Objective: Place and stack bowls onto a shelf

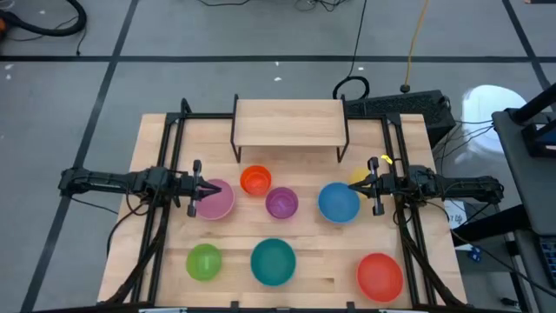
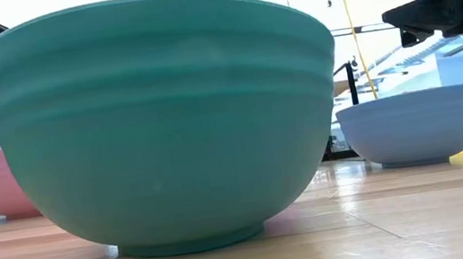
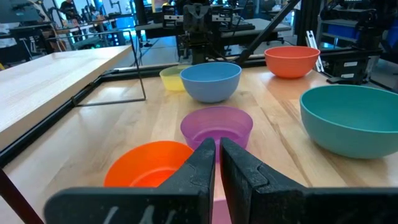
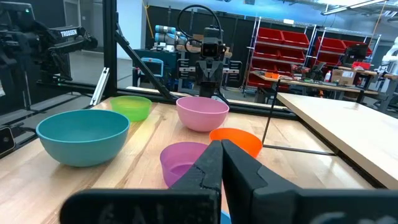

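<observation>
The shelf (image 1: pixel 289 122), a light-wood board on black wire legs, stands at the table's far middle with nothing on it. All the bowls rest on their bases on the tabletop. Pink (image 1: pixel 217 202), orange (image 1: pixel 255 180), purple (image 1: pixel 281 202), blue (image 1: pixel 338 202) and yellow (image 1: pixel 360 177) form the middle row. Green (image 1: pixel 204 262), teal (image 1: pixel 273 262) and red (image 1: pixel 380 276) sit along the near edge. My left gripper (image 1: pixel 211 189) hovers shut above the pink bowl's left rim, pointing level toward the right. My right gripper (image 1: pixel 354 183) hovers shut over the blue and yellow bowls, pointing left.
Black frame rails (image 1: pixel 165 148) run along both sides of the table under the arms. The teal bowl (image 2: pixel 167 120) fills most of the low view. Bare wood lies between the shelf's legs and the middle row of bowls.
</observation>
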